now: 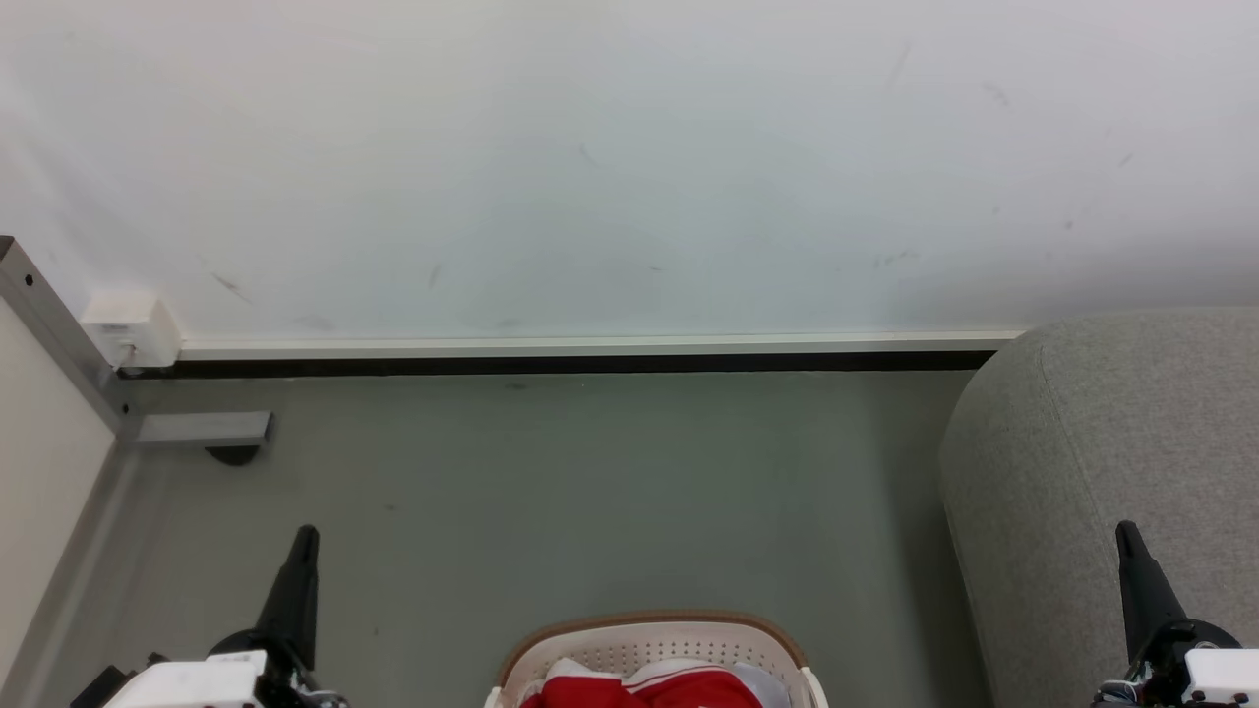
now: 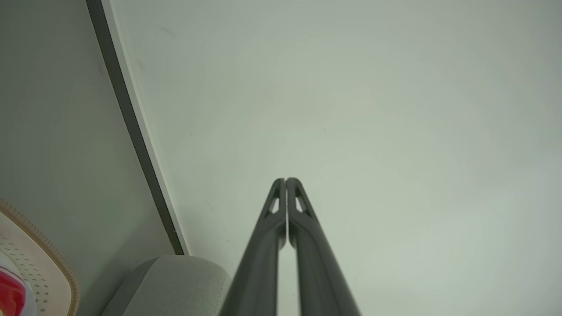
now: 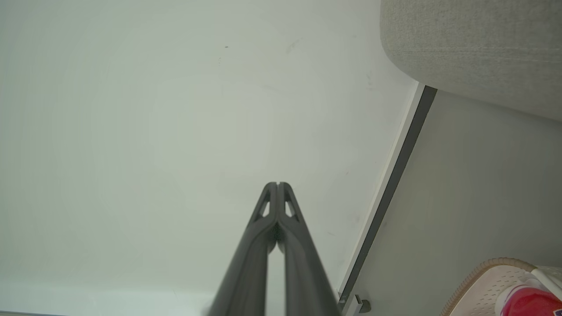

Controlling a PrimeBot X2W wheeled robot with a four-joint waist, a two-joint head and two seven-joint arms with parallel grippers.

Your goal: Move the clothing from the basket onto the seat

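A white wall (image 1: 629, 147) with faint dark scuffs stands at the far side, with a white skirting (image 1: 590, 347) over a black strip at its foot. The grey floor (image 1: 590, 492) lies nearer. Far left, a small white box (image 1: 131, 329) touches a grey metal frame (image 1: 59, 324) beside a beige panel (image 1: 39, 462).

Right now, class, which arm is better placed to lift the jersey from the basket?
Probably left: the left claw stands nearer the basket and jersey; the right claw is out by the seat. Both are shut.

One basket (image 1: 649, 623), one jersey (image 1: 679, 690), one seat (image 1: 1082, 442), two hands (image 1: 305, 539) (image 1: 1127, 536).
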